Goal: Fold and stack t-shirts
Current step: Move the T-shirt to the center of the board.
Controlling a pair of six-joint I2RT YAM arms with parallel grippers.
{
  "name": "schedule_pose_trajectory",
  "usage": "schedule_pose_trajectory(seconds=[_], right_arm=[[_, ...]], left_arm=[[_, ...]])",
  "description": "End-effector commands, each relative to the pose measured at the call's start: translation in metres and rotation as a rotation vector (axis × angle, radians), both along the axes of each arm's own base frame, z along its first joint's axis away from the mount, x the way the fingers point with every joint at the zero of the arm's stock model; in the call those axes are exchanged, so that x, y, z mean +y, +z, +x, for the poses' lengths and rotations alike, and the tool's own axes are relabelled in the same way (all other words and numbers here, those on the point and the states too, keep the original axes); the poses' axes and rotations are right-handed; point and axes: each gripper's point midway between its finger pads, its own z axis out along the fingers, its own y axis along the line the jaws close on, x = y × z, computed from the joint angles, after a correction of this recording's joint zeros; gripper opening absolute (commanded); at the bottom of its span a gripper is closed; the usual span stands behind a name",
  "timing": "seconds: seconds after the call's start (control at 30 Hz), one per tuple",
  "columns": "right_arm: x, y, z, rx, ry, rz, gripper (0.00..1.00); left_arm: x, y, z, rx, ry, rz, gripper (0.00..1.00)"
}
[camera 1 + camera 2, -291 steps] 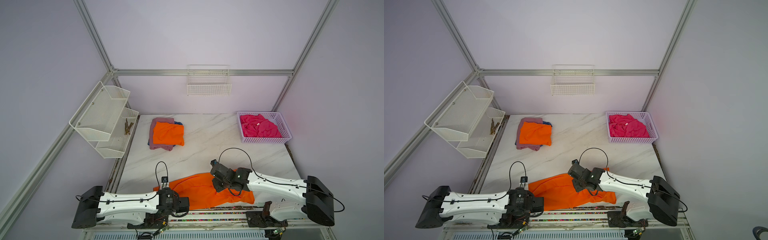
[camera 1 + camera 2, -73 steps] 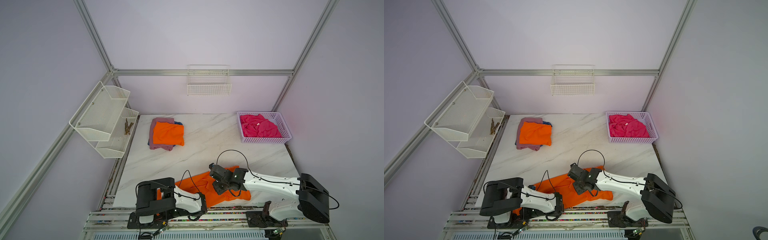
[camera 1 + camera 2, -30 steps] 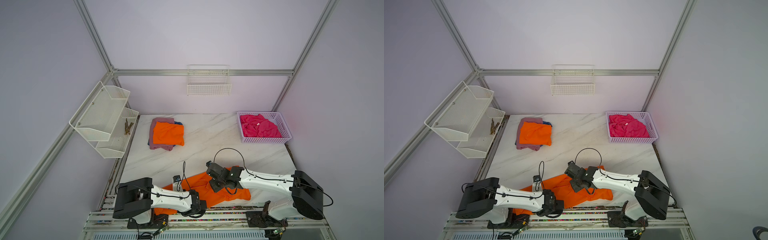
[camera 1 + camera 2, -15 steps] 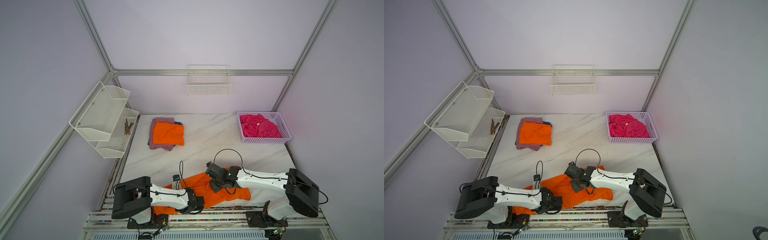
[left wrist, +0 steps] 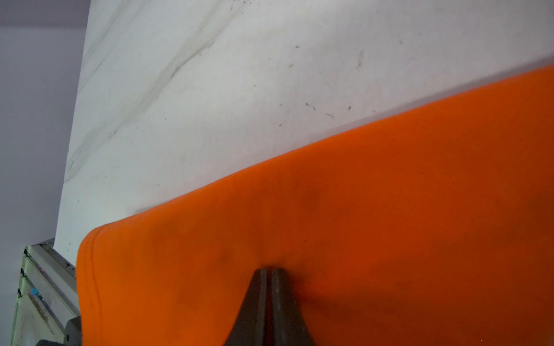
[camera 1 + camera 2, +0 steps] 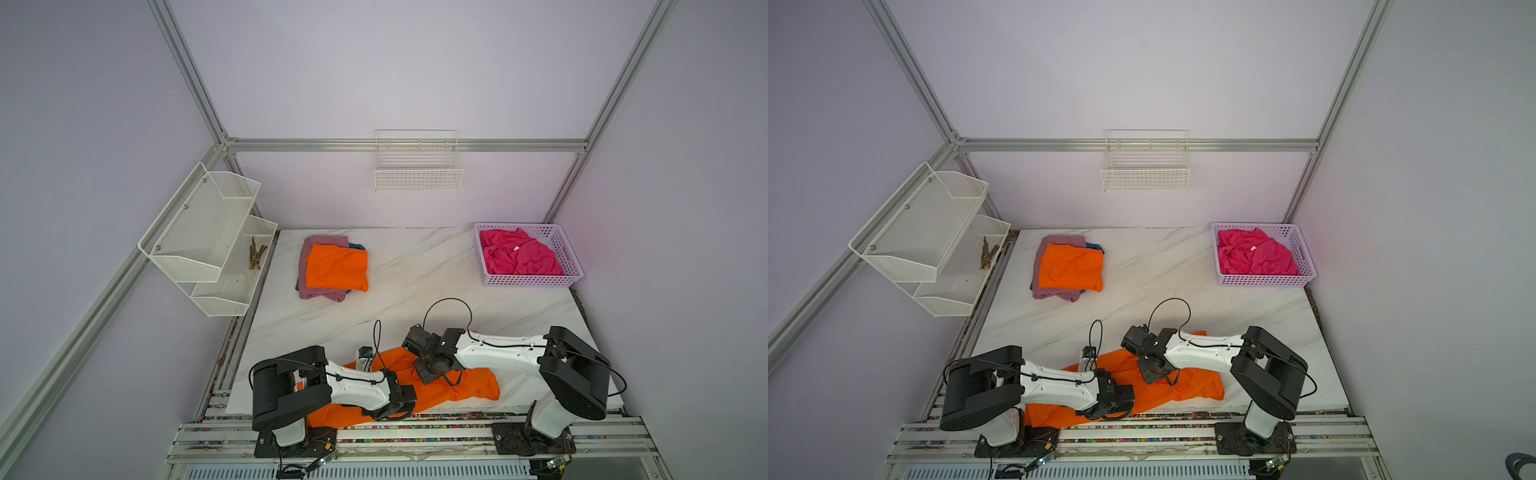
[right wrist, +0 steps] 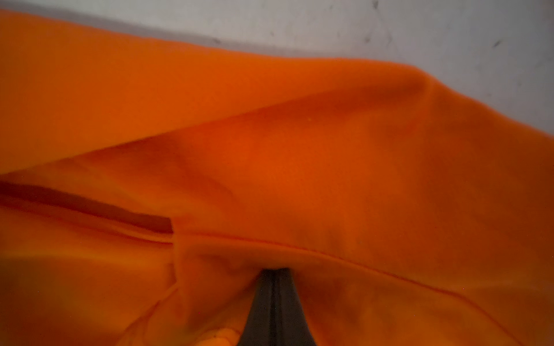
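Cloth of orange t-shirt [image 6: 473, 386], partly hidden under left arm [image 6: 353, 388], is pinched by left fingers [image 5: 260, 302] and right fingers [image 7: 263, 308].

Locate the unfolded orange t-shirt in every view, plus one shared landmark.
Top view: unfolded orange t-shirt at the near edge of the marble tabletop.
Top view: shirt, same spot.
Left wrist: shirt covers about half the picture.
Right wrist: shirt nearly fills it.
Shared landmark: that tabletop.

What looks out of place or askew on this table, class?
The unfolded orange t-shirt near the front lies rumpled and slanted, its left end drooping over the table edge. The folded stack is uneven too: the mauve t-shirt sticks out beneath.
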Motion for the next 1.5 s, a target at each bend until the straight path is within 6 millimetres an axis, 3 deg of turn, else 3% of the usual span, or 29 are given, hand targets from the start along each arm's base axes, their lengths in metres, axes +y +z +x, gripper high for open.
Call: schedule_pose_trajectory(seconds=[0.0, 0.27, 0.37, 0.63, 0.83, 0.93, 1.1, 1.27, 1.47], right_arm=[[-0.026, -0.026, 0.005, 0.05, -0.09, -0.096, 0.0], [-0.039, -0.028, 0.042, 0.056, -0.187, -0.1, 0.0], [-0.044, -0.027, 0.067, 0.061, -0.233, -0.074, 0.0], [-0.052, 0.003, 0.156, 0.013, -0.319, 0.038, 0.0], [-0.058, 0.008, 0.193, 0.025, -0.321, 0.053, 0.0], [-0.058, 0.01, 0.2, 0.03, -0.324, 0.055, 0.0], [-0.06, 0.003, 0.19, 0.056, -0.325, 0.058, 0.0], [-0.067, -0.005, 0.185, 0.058, -0.337, 0.025, 0.0], [-0.069, -0.004, 0.199, 0.045, -0.375, 0.008, 0.0]], left_arm=[[-0.037, -0.042, -0.005, 0.172, -0.002, -0.171, 0.04], [-0.048, -0.041, 0.023, 0.192, -0.044, -0.186, 0.03], [-0.049, -0.034, 0.041, 0.176, -0.062, -0.173, 0.01], [-0.045, -0.016, 0.096, 0.147, -0.052, -0.222, 0.01], [-0.049, -0.008, 0.128, 0.163, -0.08, -0.215, 0.0], [-0.047, -0.005, 0.141, 0.173, -0.074, -0.211, 0.0], [-0.05, -0.003, 0.15, 0.169, -0.079, -0.238, 0.0], [-0.048, -0.007, 0.146, 0.189, -0.093, -0.23, 0.0], [-0.038, -0.009, 0.126, 0.226, -0.047, -0.251, 0.0]])
